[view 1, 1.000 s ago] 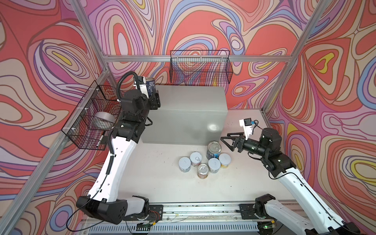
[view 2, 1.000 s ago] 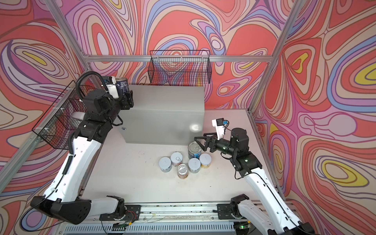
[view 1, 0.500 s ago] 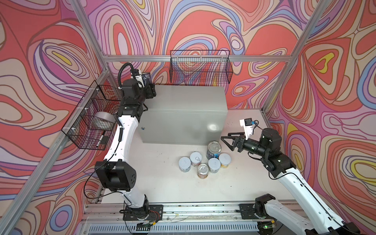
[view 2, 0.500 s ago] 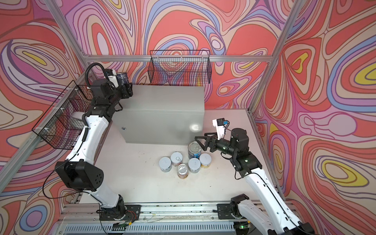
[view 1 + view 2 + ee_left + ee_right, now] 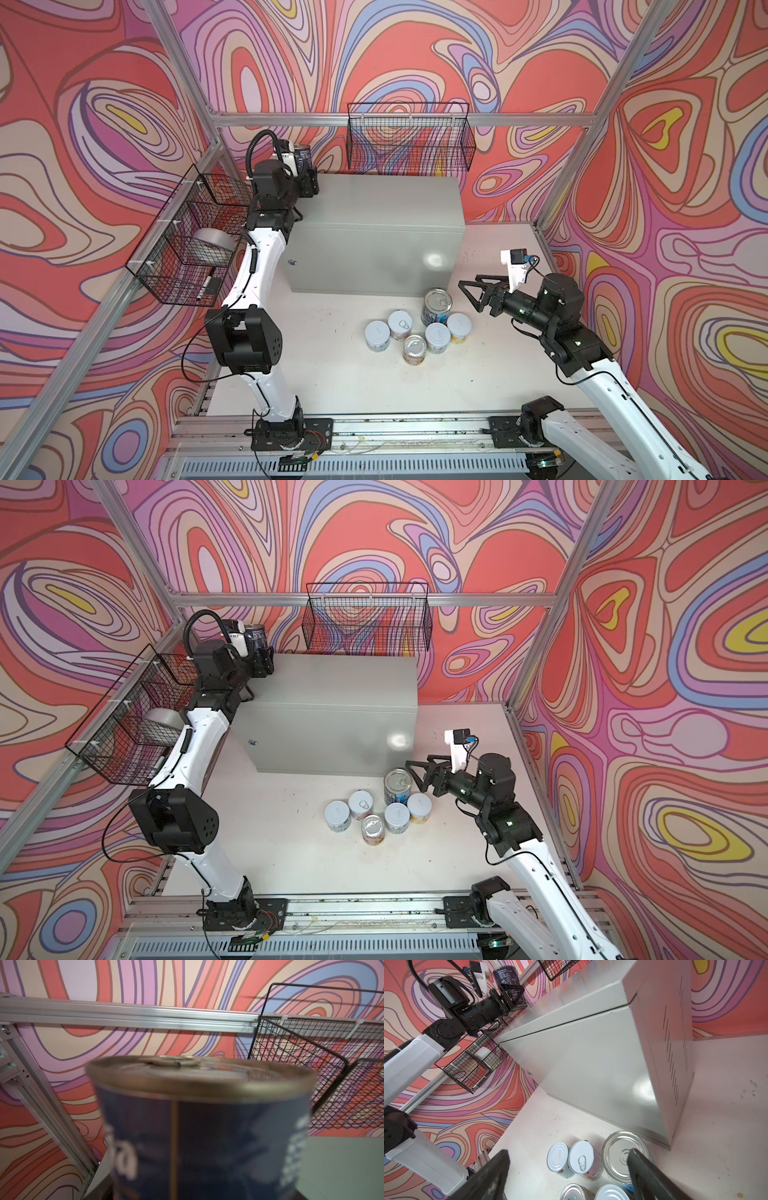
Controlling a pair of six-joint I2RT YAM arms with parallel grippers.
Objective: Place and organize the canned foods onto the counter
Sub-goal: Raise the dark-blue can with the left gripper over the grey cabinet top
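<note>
My left gripper [image 5: 308, 188] is shut on a tall dark-blue canned food [image 5: 303, 156], upright at the far left back corner of the grey counter [image 5: 374, 208]. That tin [image 5: 203, 1126] fills the left wrist view, so the fingers are hidden there. Whether its base touches the counter top I cannot tell. On the white table before the counter stand another tall blue tin [image 5: 437, 307] and several short tins [image 5: 415, 336] in a cluster. My right gripper [image 5: 469, 296] hangs open just right of the tall tin, with nothing between its fingers [image 5: 639, 1167].
A black wire basket [image 5: 183, 266] on the left wall holds a grey tape roll [image 5: 212, 245]. Another wire basket [image 5: 409, 137] hangs on the back wall above the counter. Aluminium frame posts stand at the corners, close behind the held tin.
The left arm has stretched out and carried the dark-blue tin back to the counter's far left corner. The right arm has moved only slightly.
</note>
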